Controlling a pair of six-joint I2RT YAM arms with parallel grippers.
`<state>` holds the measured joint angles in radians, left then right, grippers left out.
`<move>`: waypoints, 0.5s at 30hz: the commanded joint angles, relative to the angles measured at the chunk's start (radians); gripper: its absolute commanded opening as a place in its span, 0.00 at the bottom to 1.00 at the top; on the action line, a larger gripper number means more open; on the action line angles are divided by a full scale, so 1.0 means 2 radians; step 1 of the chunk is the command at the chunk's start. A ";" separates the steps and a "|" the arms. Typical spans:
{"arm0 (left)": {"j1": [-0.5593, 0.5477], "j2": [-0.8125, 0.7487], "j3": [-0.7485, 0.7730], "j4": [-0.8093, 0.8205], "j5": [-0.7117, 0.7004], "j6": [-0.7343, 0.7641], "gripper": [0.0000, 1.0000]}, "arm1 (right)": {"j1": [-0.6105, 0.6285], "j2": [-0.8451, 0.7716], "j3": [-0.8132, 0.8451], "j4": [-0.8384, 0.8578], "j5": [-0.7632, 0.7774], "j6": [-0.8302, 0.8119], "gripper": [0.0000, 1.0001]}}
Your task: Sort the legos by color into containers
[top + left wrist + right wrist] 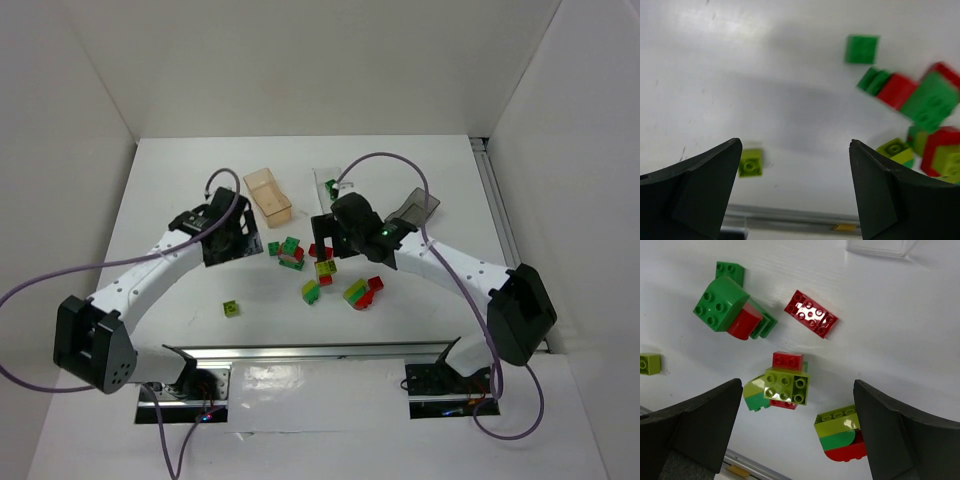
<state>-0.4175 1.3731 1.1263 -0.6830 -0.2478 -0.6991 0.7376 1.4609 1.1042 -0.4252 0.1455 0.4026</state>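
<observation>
Red, green and yellow-green legos lie scattered mid-table. One yellow-green brick lies apart on the left. The orange-tan bin, the clear bin and the smoky grey bin stand behind them. My left gripper is open and empty above bare table, with the lone yellow-green brick by its left finger. My right gripper is open and empty above a yellow-green brick on a red one. A yellow-green, green and red stack lies by its right finger.
A red brick and a green-and-red cluster lie beyond the right gripper. The clear bin's edge shows at the top. A metal rail runs along the near table edge. White walls enclose the table.
</observation>
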 commanded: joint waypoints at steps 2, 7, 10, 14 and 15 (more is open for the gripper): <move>0.004 -0.048 -0.070 -0.107 -0.022 -0.113 1.00 | 0.012 0.008 0.020 0.024 0.037 0.002 0.99; 0.004 -0.079 -0.156 -0.110 0.004 -0.170 1.00 | 0.007 0.004 0.036 0.019 0.059 -0.004 0.99; 0.004 -0.058 -0.182 -0.088 0.021 -0.175 0.97 | 0.007 0.004 0.042 0.014 0.059 -0.009 0.99; 0.004 -0.032 -0.192 -0.051 0.021 -0.180 0.83 | 0.002 -0.001 0.042 0.009 0.064 -0.013 0.99; 0.004 -0.028 -0.196 -0.047 0.021 -0.180 0.81 | 0.002 -0.001 0.042 0.009 0.064 -0.013 0.99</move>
<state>-0.4126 1.2926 0.7380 -0.8341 -0.2214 -1.0275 0.7509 1.4815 1.1465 -0.4206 0.2447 0.3931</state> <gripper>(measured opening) 0.821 0.991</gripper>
